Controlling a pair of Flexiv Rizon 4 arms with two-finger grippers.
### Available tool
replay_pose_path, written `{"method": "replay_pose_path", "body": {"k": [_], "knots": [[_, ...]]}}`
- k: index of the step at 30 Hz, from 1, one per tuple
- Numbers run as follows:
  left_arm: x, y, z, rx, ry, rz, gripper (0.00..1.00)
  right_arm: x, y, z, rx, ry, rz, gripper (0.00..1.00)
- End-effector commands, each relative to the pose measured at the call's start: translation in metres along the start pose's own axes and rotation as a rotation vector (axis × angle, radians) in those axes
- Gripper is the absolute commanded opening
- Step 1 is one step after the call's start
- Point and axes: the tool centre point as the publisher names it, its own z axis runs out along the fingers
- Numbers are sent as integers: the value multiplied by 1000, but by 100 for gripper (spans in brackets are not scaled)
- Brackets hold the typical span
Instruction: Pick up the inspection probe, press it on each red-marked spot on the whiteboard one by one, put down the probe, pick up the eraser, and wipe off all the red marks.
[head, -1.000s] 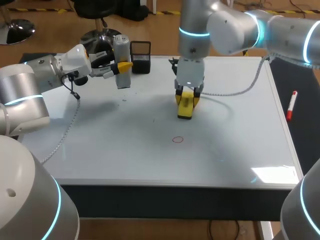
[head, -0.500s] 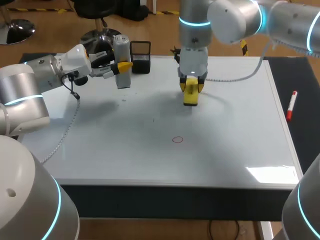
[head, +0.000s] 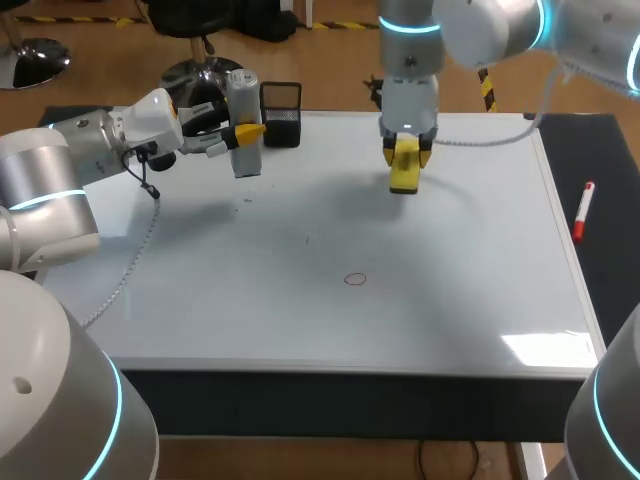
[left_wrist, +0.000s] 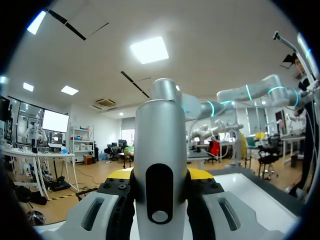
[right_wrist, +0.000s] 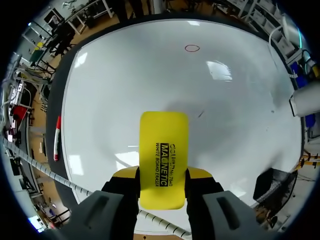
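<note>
A silver inspection probe (head: 243, 135) stands upright over the whiteboard's (head: 230, 300) back left corner, with my left gripper (head: 238, 132) shut on it. In the left wrist view the probe (left_wrist: 161, 165) fills the gap between the yellow fingertips (left_wrist: 119, 174). My right gripper (head: 405, 155) is shut on a yellow eraser (head: 404, 170), held above the board's back middle. The right wrist view shows the eraser (right_wrist: 164, 150) sticking out ahead of the right gripper (right_wrist: 162, 176). One small red ring mark (head: 355, 279) lies near the board's centre, also visible as the red mark (right_wrist: 192, 48) far ahead of the eraser.
A black mesh box (head: 281, 113) sits at the board's back edge beside the probe. A red marker (head: 582, 210) lies on the dark mat right of the board. A grey cable (head: 480, 140) trails over the back right of the board.
My right arm has carried the eraser up off the board and toward the back right, away from the red mark. The left arm and probe have stayed still.
</note>
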Motion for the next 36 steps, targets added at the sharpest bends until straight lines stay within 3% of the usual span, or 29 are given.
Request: {"method": "replay_pose_path", "body": {"k": [1, 17, 36], "knots": [[0, -1, 0, 1, 0, 1, 0, 18, -15, -6, -12, 4, 24, 0], [0, -1, 0, 1, 0, 1, 0, 94, -42, 4, -77, 9, 202, 0], [0, -1, 0, 1, 0, 1, 0, 103, -44, -2, -54, -2, 227, 0]]}}
